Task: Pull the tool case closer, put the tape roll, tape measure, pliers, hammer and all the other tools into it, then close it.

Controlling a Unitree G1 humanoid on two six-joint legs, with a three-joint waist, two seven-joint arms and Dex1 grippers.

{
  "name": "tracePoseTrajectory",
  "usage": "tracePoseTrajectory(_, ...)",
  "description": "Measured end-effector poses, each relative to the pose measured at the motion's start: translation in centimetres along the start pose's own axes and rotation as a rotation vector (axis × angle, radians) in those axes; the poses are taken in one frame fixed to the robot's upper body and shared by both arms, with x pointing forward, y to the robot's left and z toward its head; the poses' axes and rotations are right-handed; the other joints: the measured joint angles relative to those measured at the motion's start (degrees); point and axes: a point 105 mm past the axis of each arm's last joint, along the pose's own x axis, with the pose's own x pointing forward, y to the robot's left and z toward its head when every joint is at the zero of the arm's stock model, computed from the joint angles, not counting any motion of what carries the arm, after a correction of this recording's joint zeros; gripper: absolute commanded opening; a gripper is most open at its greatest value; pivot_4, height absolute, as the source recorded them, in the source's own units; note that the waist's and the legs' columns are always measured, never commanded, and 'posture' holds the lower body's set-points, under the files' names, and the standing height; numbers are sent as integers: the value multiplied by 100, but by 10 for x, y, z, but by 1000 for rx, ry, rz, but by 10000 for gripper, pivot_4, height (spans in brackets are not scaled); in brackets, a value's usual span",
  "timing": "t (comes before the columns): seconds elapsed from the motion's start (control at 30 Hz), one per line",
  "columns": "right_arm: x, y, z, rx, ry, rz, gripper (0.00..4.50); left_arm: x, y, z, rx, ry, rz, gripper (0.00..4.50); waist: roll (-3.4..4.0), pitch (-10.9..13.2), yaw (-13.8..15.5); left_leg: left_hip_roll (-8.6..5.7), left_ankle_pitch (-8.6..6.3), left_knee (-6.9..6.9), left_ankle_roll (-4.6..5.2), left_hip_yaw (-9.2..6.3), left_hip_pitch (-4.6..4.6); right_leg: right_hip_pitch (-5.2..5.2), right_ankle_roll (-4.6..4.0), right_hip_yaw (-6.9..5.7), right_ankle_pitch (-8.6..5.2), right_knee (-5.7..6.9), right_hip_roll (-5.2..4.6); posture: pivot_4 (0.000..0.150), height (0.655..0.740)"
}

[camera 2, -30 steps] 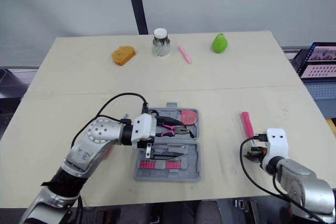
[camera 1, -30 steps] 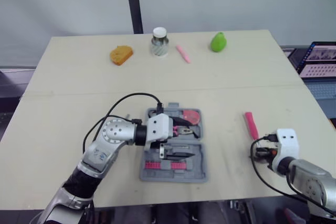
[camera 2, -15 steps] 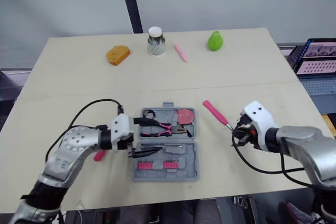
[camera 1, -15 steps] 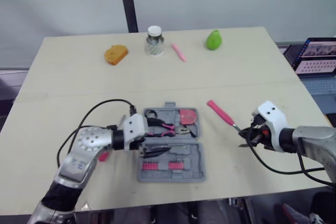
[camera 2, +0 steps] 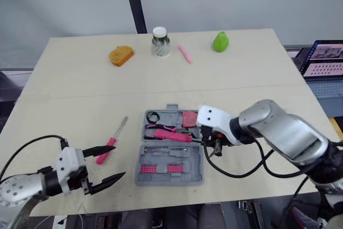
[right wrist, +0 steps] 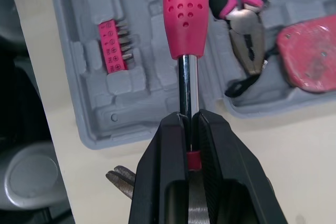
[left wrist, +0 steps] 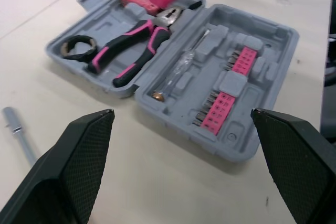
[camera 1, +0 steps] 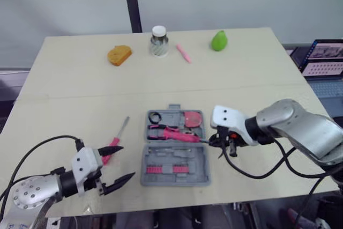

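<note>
The grey tool case (camera 1: pixel 201 174) lies open near the table's front middle. It holds a black tape roll (camera 1: pixel 156 117), a red tape measure (camera 1: pixel 193 117), pink-and-black pliers (left wrist: pixel 126 45) and rows of pink bits (camera 1: pixel 171 167). My right gripper (camera 1: pixel 218 142) is at the case's right edge, shut on the metal shaft of a pink-handled hammer (right wrist: pixel 185 14). The handle is held in the air above the case. A pink-handled screwdriver (camera 1: pixel 115 139) rests on the table left of the case. My left gripper (camera 1: pixel 124 162) hangs open and empty at the front left, apart from the case.
Along the far edge sit an orange bread-like piece (camera 1: pixel 119 54), a small jar (camera 1: pixel 158 41), a pink pen (camera 1: pixel 185 53) and a green pear (camera 1: pixel 218 41). A laptop (camera 1: pixel 321 57) stands off the table at the right.
My right gripper has carried the hammer leftward from the table's right side to over the case. My left gripper has pulled back from the case to the front left, uncovering the screwdriver.
</note>
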Motion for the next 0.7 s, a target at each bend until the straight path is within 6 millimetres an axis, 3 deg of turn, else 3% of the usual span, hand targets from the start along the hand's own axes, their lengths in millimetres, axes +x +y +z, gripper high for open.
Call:
tracePoseTrajectory(0.13, 14, 5, 3, -69, 65, 50, 230, -11, -16, -10, -41, 28, 13, 45000, 0, 0, -15, 4, -6, 0, 1, 9, 0, -8, -4, -1, -2, 3, 1, 1500, 7400)
tracePoseTrajectory(0.3, 16, 8, 7, -108, 89, 70, 230, -15, -31, -4, -41, 21, 16, 45000, -1, 0, 1, 2, -11, 2, 6, 13, -1, -8, -4, 1, -2, 1, -2, 1500, 7400)
tracePoseTrajectory(0.7, 32, 19, 19, -168, 112, 110, 230, -13, -39, -2, -57, 17, 32, 45000, -1, -1, -50, 9, -15, 2, 3, 20, -1, -19, -11, 2, -5, 8, 1, 1500, 7400)
